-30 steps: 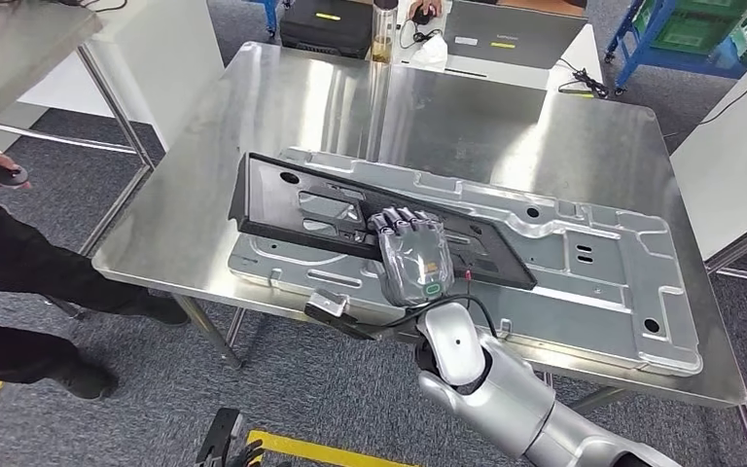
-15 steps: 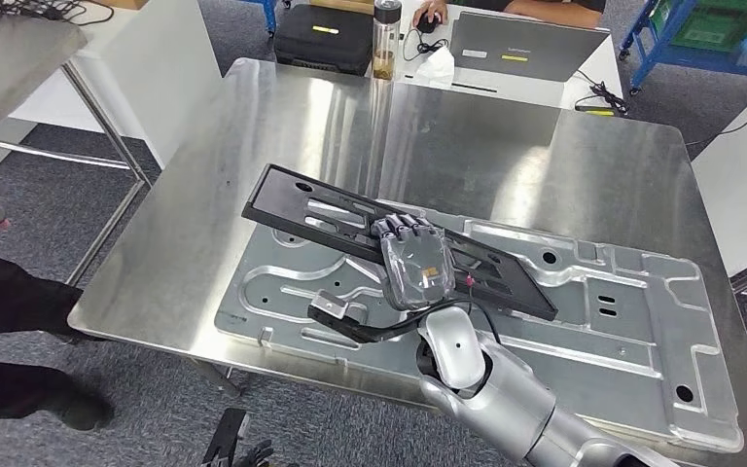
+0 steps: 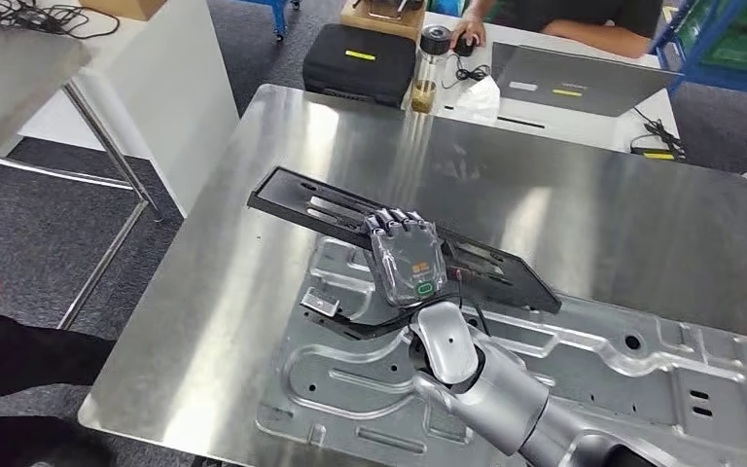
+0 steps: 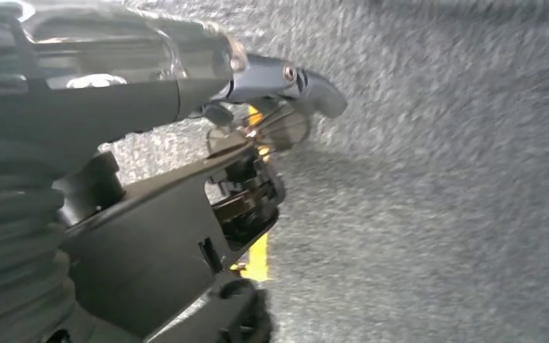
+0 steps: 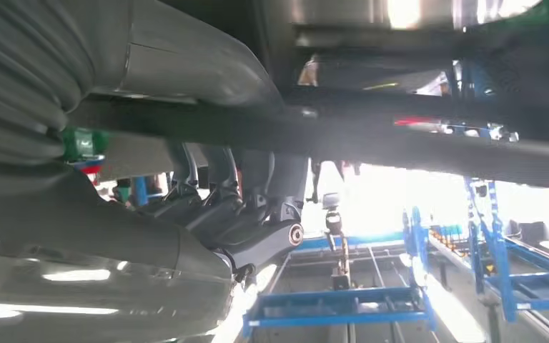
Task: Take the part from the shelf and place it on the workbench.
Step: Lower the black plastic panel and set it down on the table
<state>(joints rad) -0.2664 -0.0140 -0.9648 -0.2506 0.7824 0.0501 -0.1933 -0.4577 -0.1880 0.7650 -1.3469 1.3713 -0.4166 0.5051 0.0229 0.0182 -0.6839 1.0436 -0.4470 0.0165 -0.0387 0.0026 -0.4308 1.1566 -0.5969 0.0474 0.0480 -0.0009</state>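
One black part [image 3: 302,207] is held over the steel bench [image 3: 564,209] by the right robot hand [image 3: 407,255], fingers laid on top at mid-length, its far end out past the hand. One silver stamped panel [image 3: 642,365] is seen below. One bottle [image 3: 429,66], laptop [image 3: 584,83] and black case [image 3: 355,53] are beyond. The left robot hand [image 4: 186,236] is seen over carpet; its grip cannot be told.

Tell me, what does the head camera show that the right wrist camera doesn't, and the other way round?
Head view alone: the steel workbench, a silver stamped panel lying on it, a bottle, a laptop, a black case and a seated person. Right wrist view alone: more of the blue racks, seen beneath the part. Both show the right hand gripping the long black part.
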